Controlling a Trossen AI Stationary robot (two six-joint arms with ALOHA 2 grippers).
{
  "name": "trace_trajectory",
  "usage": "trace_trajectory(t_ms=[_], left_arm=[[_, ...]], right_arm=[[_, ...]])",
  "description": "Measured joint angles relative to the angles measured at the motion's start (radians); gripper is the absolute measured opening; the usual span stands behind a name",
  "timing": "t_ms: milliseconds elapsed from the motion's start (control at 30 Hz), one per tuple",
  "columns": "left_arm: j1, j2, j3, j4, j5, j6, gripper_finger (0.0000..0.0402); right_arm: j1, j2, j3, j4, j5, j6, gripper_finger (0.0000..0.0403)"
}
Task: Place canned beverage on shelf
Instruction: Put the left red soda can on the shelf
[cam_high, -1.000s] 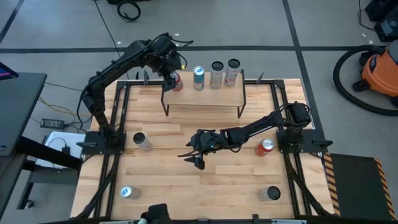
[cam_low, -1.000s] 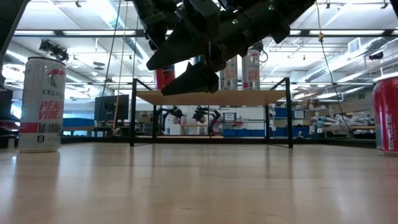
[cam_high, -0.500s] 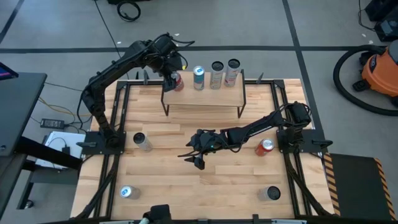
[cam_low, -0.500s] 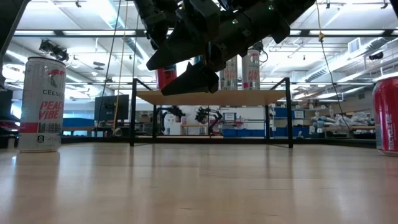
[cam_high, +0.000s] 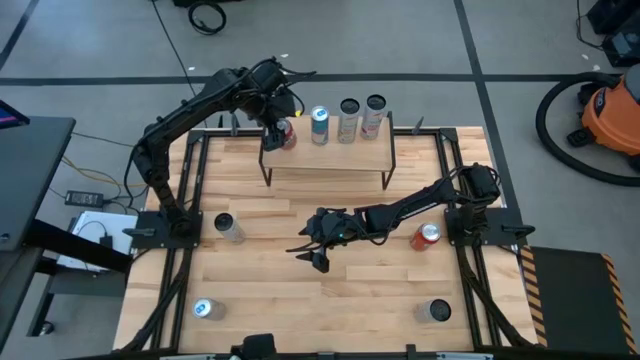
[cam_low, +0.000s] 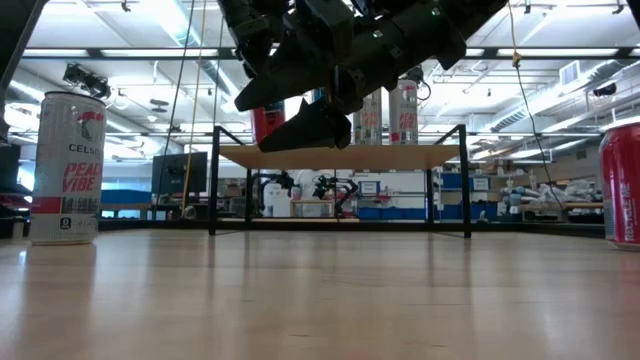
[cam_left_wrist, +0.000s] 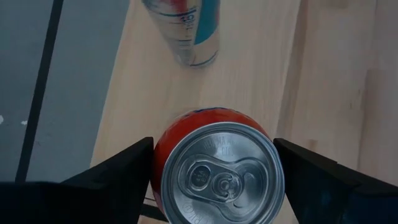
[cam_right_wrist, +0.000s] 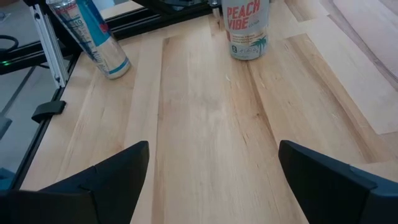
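Overhead, the shelf (cam_high: 328, 155) sits at the upper centre of the frame on the wooden surface (cam_high: 330, 290), and four cans stand in a row along its back edge. The left end effector (cam_high: 277, 128) is at the leftmost of them, a red can (cam_high: 285, 133), with a finger on either side of it. A blue and white can (cam_high: 320, 124) stands next in the row, near the red one. The right end effector (cam_high: 312, 250) hangs over the middle of the surface, fingers spread and holding nothing. More cans stand on the surface around the edges of the frame, among them a red can standing near the right arm's base (cam_high: 427, 236).

At table height, the shelf (cam_low: 340, 156) shows in the centre of the frame with its black legs on the surface. The red can (cam_low: 265, 124) stands on its board, partly hidden behind the right arm's dark fingers, which fill the upper centre. A white Peach Vibe can (cam_low: 68, 168) stands at the left of the frame.

From the left wrist, the red can (cam_left_wrist: 214, 171) is seen top-on, standing on the pale board, with the two dark fingers (cam_left_wrist: 118, 171) wide on either side of it; whether they touch its wall I cannot tell.

From the right wrist, the open fingers (cam_right_wrist: 99, 177) frame bare wood, with nothing between them.
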Motion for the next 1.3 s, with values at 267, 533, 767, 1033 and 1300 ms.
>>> trace_trajectory(t_ms=[267,533,767,1033,1300], left_arm=[[-0.003,0.001,0.0,-0.017,0.03,-0.051,0.0317],[0.004,0.033,0.003,-0.022,0.035,-0.077,0.0317],[0.008,0.035,0.002,0.012,0.023,-0.074,0.0317],[0.015,0.036,0.002,0.011,0.021,-0.101,0.0317],[0.015,0.036,0.002,0.006,0.021,-0.127,0.0317]], right_arm=[[-0.026,-0.048,0.002,0.011,0.001,0.01,0.0368],[-0.026,-0.05,0.002,0.054,0.001,0.037,0.0368],[-0.026,-0.051,0.002,0.034,-0.017,0.037,0.0368],[-0.026,-0.051,0.002,0.039,-0.018,0.037,0.0368],[-0.029,-0.051,0.0,0.06,-0.006,0.034,0.0368]])
